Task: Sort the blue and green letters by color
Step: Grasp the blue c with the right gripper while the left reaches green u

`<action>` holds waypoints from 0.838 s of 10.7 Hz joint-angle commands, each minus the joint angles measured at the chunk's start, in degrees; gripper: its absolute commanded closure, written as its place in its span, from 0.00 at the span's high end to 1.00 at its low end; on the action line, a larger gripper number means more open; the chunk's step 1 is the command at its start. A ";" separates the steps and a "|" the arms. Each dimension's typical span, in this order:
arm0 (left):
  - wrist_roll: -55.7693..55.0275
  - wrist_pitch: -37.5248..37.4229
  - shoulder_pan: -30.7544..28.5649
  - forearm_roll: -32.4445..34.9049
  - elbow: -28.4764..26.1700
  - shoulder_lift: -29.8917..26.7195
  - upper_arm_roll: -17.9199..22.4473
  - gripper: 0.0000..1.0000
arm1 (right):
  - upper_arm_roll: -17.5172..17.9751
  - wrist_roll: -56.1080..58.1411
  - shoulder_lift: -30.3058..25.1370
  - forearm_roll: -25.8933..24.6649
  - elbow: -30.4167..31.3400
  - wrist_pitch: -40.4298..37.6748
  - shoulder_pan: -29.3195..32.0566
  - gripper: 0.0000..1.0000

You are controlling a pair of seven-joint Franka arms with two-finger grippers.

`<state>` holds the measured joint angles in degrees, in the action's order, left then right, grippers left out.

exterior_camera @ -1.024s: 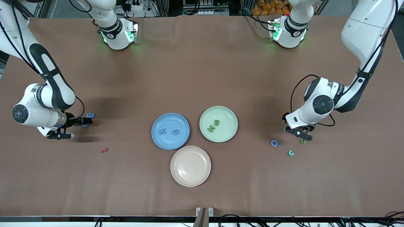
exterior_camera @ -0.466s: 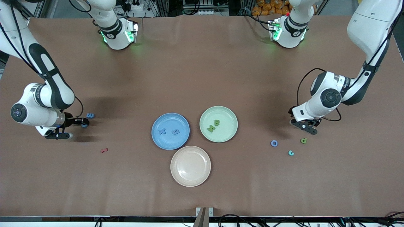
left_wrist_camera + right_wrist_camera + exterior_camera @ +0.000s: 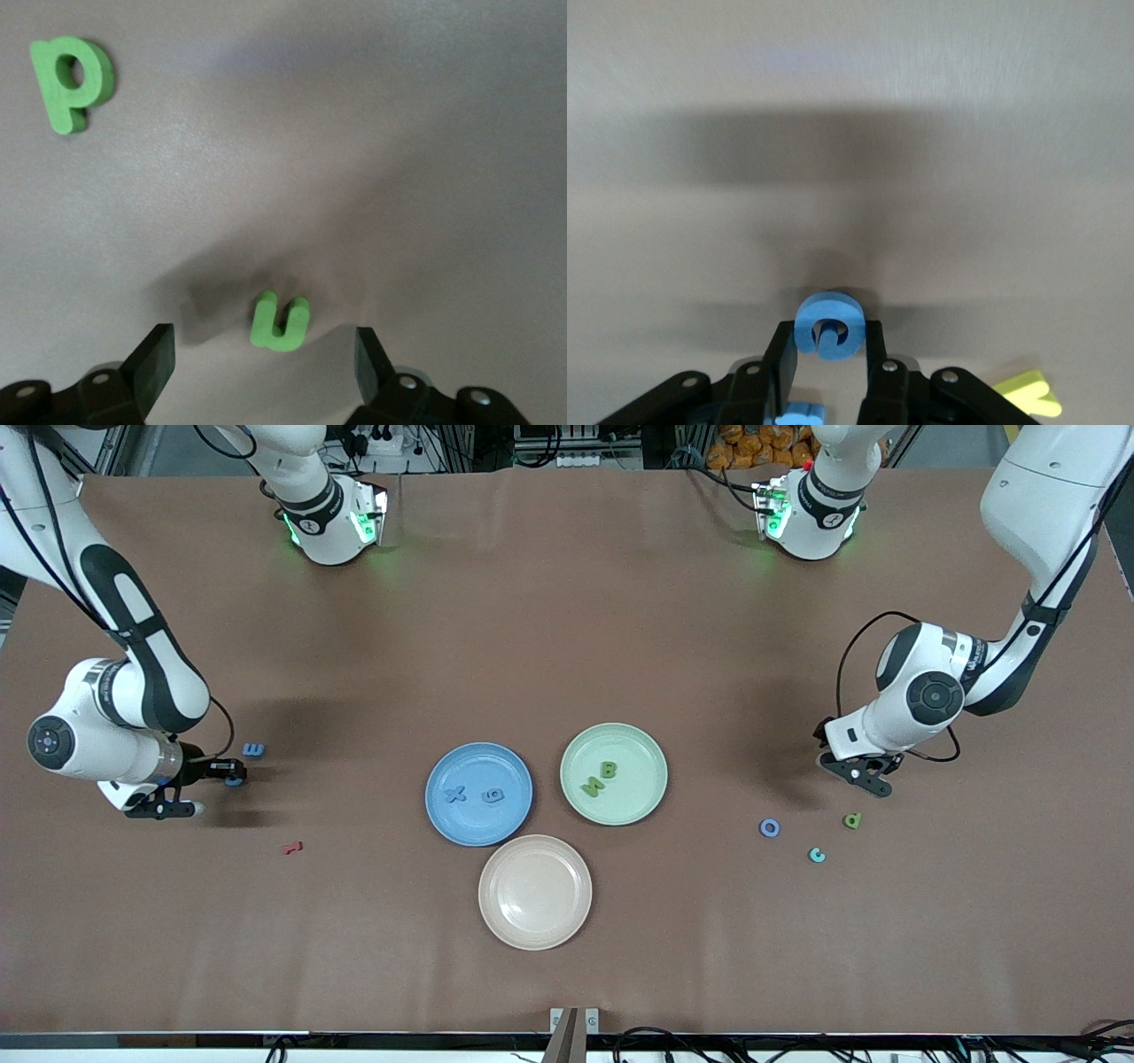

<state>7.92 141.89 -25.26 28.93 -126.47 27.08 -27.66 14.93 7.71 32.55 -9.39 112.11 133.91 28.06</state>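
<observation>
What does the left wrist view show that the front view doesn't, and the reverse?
Left wrist view only: a small green letter on the table between the open left gripper's fingers. Front view only: three plates, with the blue plate and green plate already holding letters, and the right gripper shut on a blue letter. Both: the green d letter.

The right end effector [image 3: 828, 350] has closed onto a blue letter [image 3: 828, 326]. The left end effector [image 3: 266, 354], fingers apart, has drawn away from the green d [image 3: 852, 820], uncovering it.
</observation>
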 commanded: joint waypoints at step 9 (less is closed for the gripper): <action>2.81 2.25 -7.44 1.13 -1.33 1.04 -6.97 0.72 | 2.29 -40.35 1.20 5.15 -19.03 -12.88 -26.36 0.00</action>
<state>10.18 143.22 -32.24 28.93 -128.23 27.42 -34.22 17.55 -21.57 32.63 -7.56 94.24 121.77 6.70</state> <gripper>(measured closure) 0.282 0.648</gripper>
